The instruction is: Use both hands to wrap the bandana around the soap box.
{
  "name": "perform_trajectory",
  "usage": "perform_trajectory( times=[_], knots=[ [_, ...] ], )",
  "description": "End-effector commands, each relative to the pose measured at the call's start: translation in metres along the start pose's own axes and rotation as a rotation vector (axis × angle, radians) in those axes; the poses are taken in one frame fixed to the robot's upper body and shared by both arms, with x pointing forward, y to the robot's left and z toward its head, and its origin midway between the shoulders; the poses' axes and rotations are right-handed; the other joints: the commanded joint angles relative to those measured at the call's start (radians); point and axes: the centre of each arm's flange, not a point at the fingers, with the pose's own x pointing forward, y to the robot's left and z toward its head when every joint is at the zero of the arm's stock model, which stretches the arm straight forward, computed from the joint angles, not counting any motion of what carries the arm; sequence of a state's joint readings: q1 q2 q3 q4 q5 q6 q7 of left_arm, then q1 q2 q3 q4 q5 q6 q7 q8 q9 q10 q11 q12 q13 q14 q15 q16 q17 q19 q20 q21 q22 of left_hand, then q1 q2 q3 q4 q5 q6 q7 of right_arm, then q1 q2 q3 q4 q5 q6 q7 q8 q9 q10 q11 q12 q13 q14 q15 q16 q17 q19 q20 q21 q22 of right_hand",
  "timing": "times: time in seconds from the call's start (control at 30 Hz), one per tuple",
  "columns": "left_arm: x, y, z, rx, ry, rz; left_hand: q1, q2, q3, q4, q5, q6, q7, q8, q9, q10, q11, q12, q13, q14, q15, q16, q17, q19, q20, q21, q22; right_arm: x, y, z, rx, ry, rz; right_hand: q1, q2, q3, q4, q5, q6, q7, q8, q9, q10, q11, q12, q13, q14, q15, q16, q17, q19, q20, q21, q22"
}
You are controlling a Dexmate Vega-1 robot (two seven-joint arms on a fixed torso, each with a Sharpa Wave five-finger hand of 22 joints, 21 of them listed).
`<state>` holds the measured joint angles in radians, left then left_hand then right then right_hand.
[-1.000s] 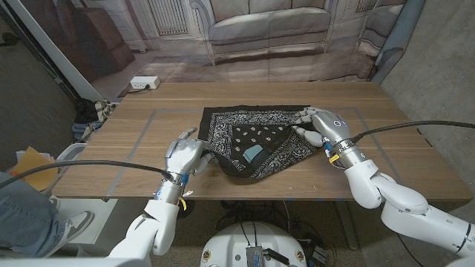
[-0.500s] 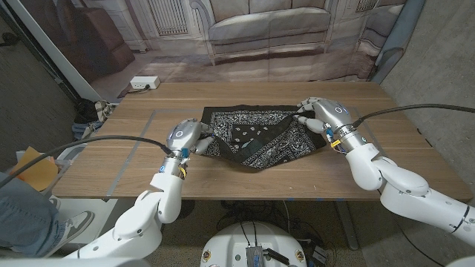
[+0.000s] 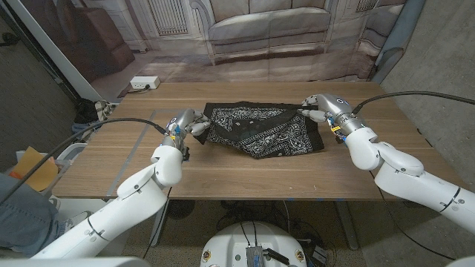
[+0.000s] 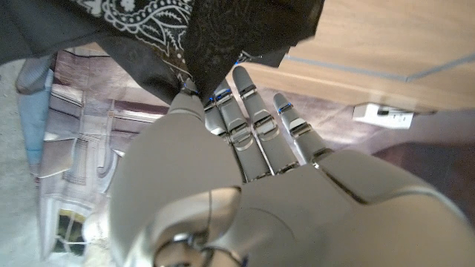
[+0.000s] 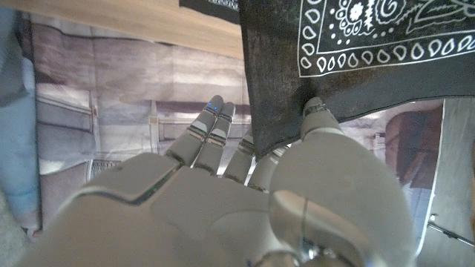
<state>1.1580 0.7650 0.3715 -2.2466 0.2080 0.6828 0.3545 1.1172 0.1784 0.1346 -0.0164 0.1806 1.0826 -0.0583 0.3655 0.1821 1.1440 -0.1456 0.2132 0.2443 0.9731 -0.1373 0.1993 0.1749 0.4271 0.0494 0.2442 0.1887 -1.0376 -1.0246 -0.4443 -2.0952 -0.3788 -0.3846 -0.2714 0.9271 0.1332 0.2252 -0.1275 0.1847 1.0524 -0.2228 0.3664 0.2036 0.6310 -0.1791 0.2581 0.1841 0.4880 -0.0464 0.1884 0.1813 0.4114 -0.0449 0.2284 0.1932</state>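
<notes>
Fingers of the left hand (image 3: pixel 188 123) are pinched on one edge of the bandana (image 3: pixel 263 130), and the left wrist view shows dark paisley cloth caught between thumb and fingers (image 4: pixel 245 93). At the cloth's opposite end the right hand (image 3: pixel 320 106) grips a corner the same way, with fabric nipped against its fingertips (image 5: pixel 315 111) in the right wrist view. Held from both ends like this, the bandana hangs stretched between the hands and sags onto the wooden table (image 3: pixel 111 178), I'd guess so a fold can be carried over what lies beneath. No soap box can be made out; if it is anywhere it is hidden under the bunched middle of the bandana, and I can't tell for sure. Nothing else here holds anything.
</notes>
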Motion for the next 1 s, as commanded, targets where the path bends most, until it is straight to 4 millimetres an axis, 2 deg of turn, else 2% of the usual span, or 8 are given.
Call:
perform_trajectory(
  times=[0.03, 0.17, 0.27, 0.4, 0.5, 0.77, 0.9, 1.0],
  knots=[
    [0.044, 0.008, 0.003, -0.209, 0.103, -0.187, -0.015, 0.017, 0.022, 0.012, 0.003, 0.012, 0.034, -0.009, 0.004, -0.013, 0.012, -0.003, 0.005, 0.001, 0.019, -0.005, 0.004, 0.015, 0.018, 0.008, 0.005, 0.028, 0.002, -0.030, 0.100, 0.170, 0.185, 0.005, -0.006, 0.006, -0.005, 0.001, 0.010, 0.003, 0.007, 0.008, 0.010, 0.001, -0.001, 0.001, 0.020, -0.023, 0.009, 0.002, -0.004, 0.003, -0.002, 0.003],
    [0.053, 0.016, 0.014, -0.229, 0.086, -0.192, -0.024, 0.016, 0.049, 0.030, 0.005, 0.005, 0.053, -0.019, 0.006, -0.011, 0.024, 0.000, 0.009, 0.035, 0.029, 0.006, 0.005, 0.041, 0.022, 0.019, 0.008, 0.031, 0.001, -0.035, 0.115, 0.187, 0.179, 0.003, -0.006, 0.009, -0.006, 0.003, 0.010, 0.007, 0.008, 0.012, 0.020, 0.006, 0.001, 0.001, 0.031, -0.022, 0.011, 0.002, -0.003, 0.005, -0.002, 0.003],
    [0.058, 0.024, 0.026, -0.226, 0.065, -0.207, -0.029, 0.016, 0.065, 0.040, 0.006, 0.006, 0.055, -0.023, 0.007, -0.010, 0.036, 0.002, 0.012, 0.060, 0.042, 0.011, 0.004, 0.058, 0.025, 0.027, 0.009, 0.033, -0.002, -0.036, 0.121, 0.189, 0.168, 0.003, -0.006, 0.010, -0.007, 0.003, 0.011, 0.006, 0.009, 0.013, 0.023, 0.004, 0.001, 0.001, 0.035, -0.020, 0.012, 0.002, -0.001, 0.007, -0.001, 0.003],
    [0.064, 0.033, 0.039, -0.244, 0.044, -0.227, -0.034, 0.018, 0.072, 0.047, 0.006, 0.007, 0.059, -0.025, 0.007, -0.010, 0.040, 0.003, 0.013, 0.060, 0.045, 0.010, 0.004, 0.062, 0.028, 0.029, 0.010, 0.035, -0.004, -0.035, 0.120, 0.183, 0.163, 0.003, -0.007, 0.012, -0.008, 0.004, 0.013, 0.006, 0.010, 0.014, 0.025, 0.003, 0.001, 0.001, 0.037, -0.019, 0.011, 0.002, -0.001, 0.008, -0.001, 0.003],
    [0.068, 0.040, 0.045, -0.223, 0.056, -0.215, -0.047, 0.021, 0.086, 0.065, 0.007, 0.013, 0.075, -0.028, 0.007, -0.008, 0.051, 0.004, 0.015, 0.068, 0.054, 0.010, 0.005, 0.073, 0.031, 0.034, 0.011, 0.040, -0.003, -0.035, 0.122, 0.183, 0.177, 0.002, -0.008, 0.013, -0.009, 0.004, 0.013, 0.006, 0.011, 0.016, 0.027, 0.002, 0.001, 0.001, 0.038, -0.018, 0.010, 0.001, -0.002, 0.009, -0.002, 0.003],
    [0.088, 0.053, 0.046, -0.089, 0.196, -0.216, -0.062, 0.019, 0.106, 0.085, 0.010, 0.018, 0.089, -0.035, 0.008, -0.008, 0.059, 0.005, 0.018, 0.051, 0.088, 0.000, 0.005, 0.064, 0.027, 0.032, 0.013, 0.061, 0.006, -0.045, 0.163, 0.217, 0.255, -0.002, -0.007, 0.015, -0.008, 0.004, 0.010, 0.005, 0.011, 0.019, 0.017, 0.005, -0.005, 0.002, 0.033, -0.012, 0.006, 0.002, -0.004, 0.011, -0.003, 0.004],
    [0.101, 0.052, 0.043, 0.000, 0.263, -0.199, -0.067, 0.017, 0.120, 0.093, 0.012, 0.018, 0.100, -0.041, 0.008, -0.010, 0.071, 0.005, 0.019, 0.054, 0.101, 0.000, 0.005, 0.090, 0.024, 0.046, 0.016, 0.072, 0.016, -0.056, 0.205, 0.248, 0.298, -0.004, -0.006, 0.016, -0.007, 0.004, 0.008, 0.006, 0.010, 0.020, 0.016, 0.005, -0.006, 0.002, 0.032, -0.012, 0.005, 0.003, -0.006, 0.013, -0.003, 0.004],
    [0.113, 0.048, 0.045, 0.124, 0.297, -0.189, -0.067, 0.015, 0.136, 0.096, 0.013, 0.013, 0.104, -0.048, 0.009, -0.019, 0.074, 0.002, 0.021, 0.028, 0.109, -0.010, 0.005, 0.072, 0.027, 0.042, 0.019, 0.078, 0.023, -0.064, 0.217, 0.275, 0.317, -0.004, -0.005, 0.017, -0.008, 0.004, 0.006, 0.006, 0.009, 0.020, 0.014, 0.006, -0.007, 0.002, 0.032, -0.011, 0.005, 0.003, -0.007, 0.013, -0.004, 0.004]
  ],
)
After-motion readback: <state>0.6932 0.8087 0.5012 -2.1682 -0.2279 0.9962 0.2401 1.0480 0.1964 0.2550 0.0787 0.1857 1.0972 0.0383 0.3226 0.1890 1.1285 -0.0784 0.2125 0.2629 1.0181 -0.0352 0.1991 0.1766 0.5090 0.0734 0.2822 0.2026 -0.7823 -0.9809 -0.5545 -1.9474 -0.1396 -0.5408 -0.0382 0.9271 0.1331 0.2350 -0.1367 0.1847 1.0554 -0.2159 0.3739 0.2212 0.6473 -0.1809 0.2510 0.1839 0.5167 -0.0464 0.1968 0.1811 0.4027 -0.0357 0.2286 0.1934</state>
